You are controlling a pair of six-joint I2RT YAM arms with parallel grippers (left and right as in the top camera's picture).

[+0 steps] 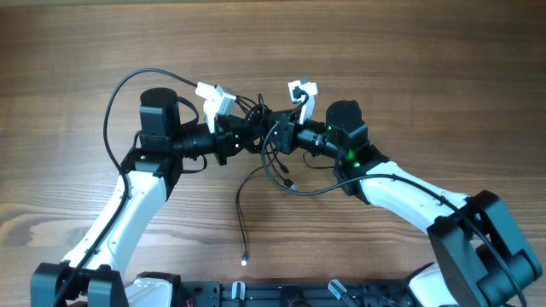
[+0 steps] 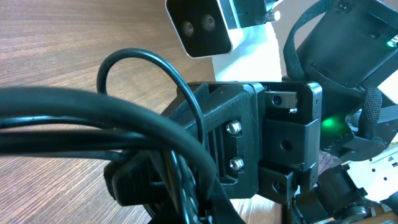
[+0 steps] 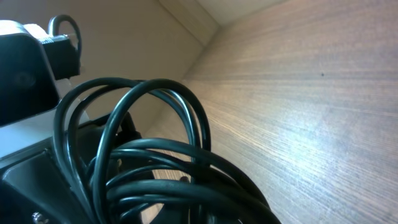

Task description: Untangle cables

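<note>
Likely limp and light, the cables (image 1: 239, 213) suit pinching beside the tangle; left hand (image 1: 247, 136) and right hand (image 1: 277, 136): grip unreadable.

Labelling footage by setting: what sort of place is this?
Probably a robotics lab bench: a wood-grain table carrying only a left arm and a right arm, with thin black cables hanging between them.

Smooth, glossy black cables (image 3: 186, 193) over a matt wood-grain table (image 1: 409, 68).
</note>
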